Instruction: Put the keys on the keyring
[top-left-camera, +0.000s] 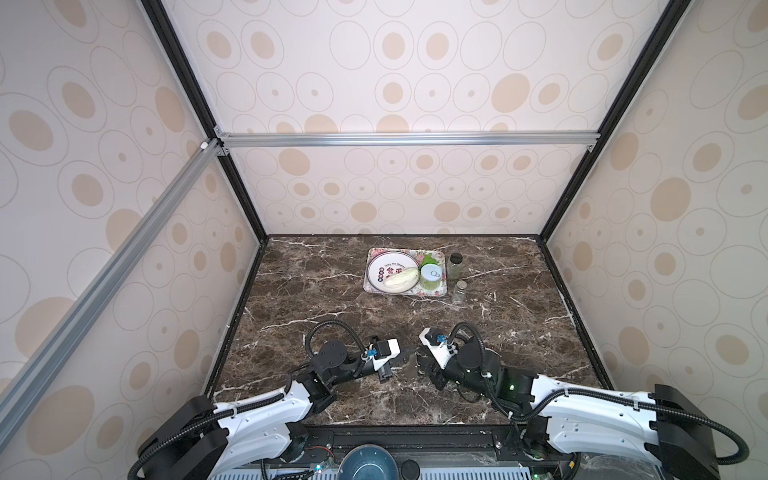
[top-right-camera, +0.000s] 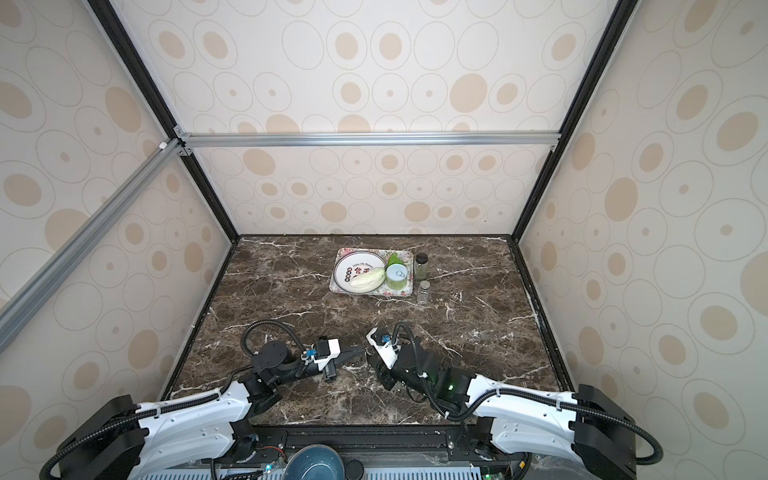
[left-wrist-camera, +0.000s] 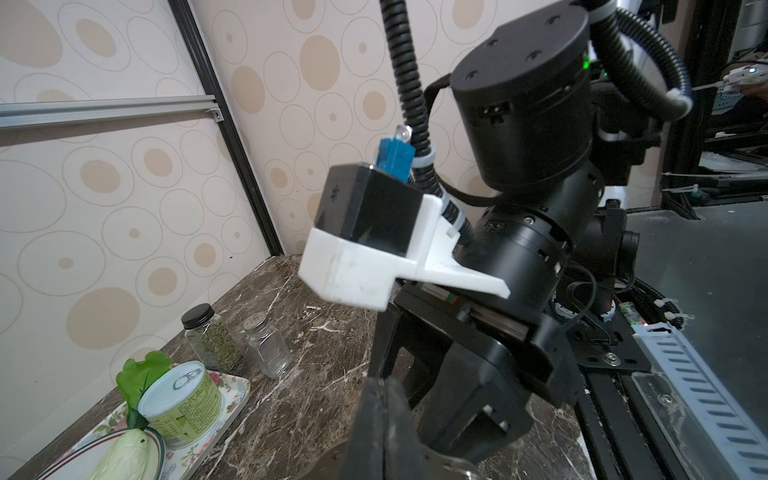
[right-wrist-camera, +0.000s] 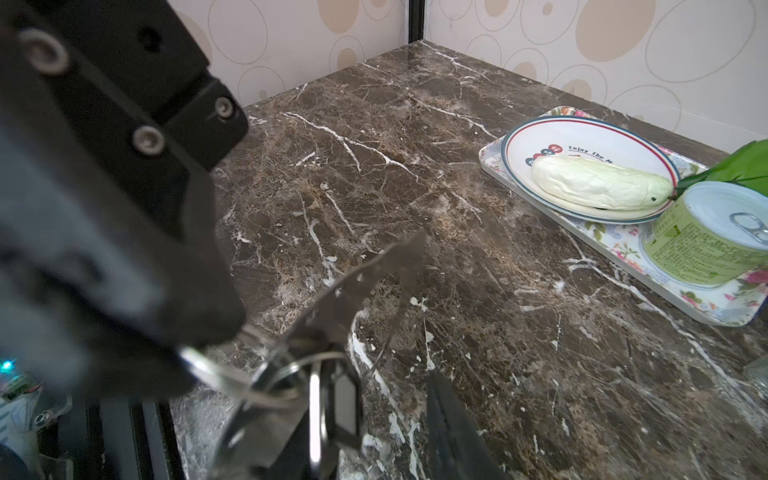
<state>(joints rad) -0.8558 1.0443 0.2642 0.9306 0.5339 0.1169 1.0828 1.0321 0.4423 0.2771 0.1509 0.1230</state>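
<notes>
On the left, the left gripper (top-left-camera: 412, 352) is squeezed tight on the keyring (right-wrist-camera: 382, 270). The keyring is a thin grey plate with small holes, and it is tilted up over the dark table (top-left-camera: 332, 291). A key with a black tag (right-wrist-camera: 343, 401) hangs by a wire loop (right-wrist-camera: 232, 382) at the plate's low end. The right gripper (right-wrist-camera: 328, 353) sits around the key with its jaws apart, and one finger is right at the wire loop. Far back in the middle stands a flowered tray (top-left-camera: 440, 293) with a can (top-left-camera: 431, 275) on it. Two jars (top-left-camera: 456, 264) stand beside the tray.
</notes>
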